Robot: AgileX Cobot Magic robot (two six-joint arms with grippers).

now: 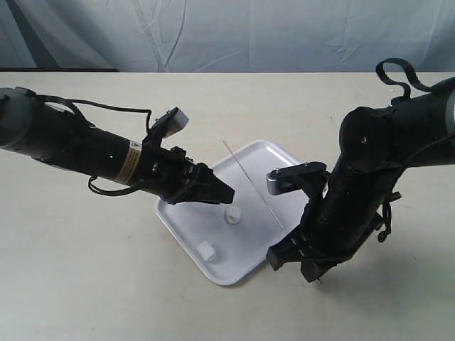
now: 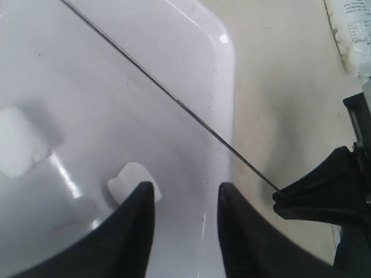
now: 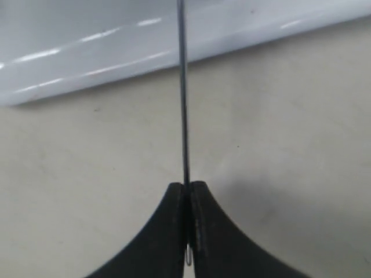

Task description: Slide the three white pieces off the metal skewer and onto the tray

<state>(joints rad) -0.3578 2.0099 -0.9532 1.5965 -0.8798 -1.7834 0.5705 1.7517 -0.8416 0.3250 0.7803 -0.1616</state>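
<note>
The white tray (image 1: 263, 153) lies mid-table. Two white pieces rest on it, one near its middle (image 1: 232, 215) and one by the near rim (image 1: 207, 251); a third lies under my left gripper. The thin metal skewer (image 1: 252, 181) slants bare over the tray's right side. My right gripper (image 1: 302, 257) is shut on its near end, just off the tray. My left gripper (image 1: 226, 193) hovers open over the tray, holding nothing. In the left wrist view, one piece (image 2: 132, 178) sits beside a fingertip, another (image 2: 20, 142) lies farther off, and the skewer (image 2: 174, 98) crosses the tray (image 2: 191, 52). The right wrist view shows the gripper (image 3: 187, 186) pinching the skewer (image 3: 184, 116).
The beige table (image 1: 85, 270) spreads around the tray, with a pale cloth backdrop (image 1: 234, 32) behind. The right arm's bulk (image 1: 370, 177) stands right of the tray. The tray's rim (image 3: 87, 58) lies beyond the right gripper.
</note>
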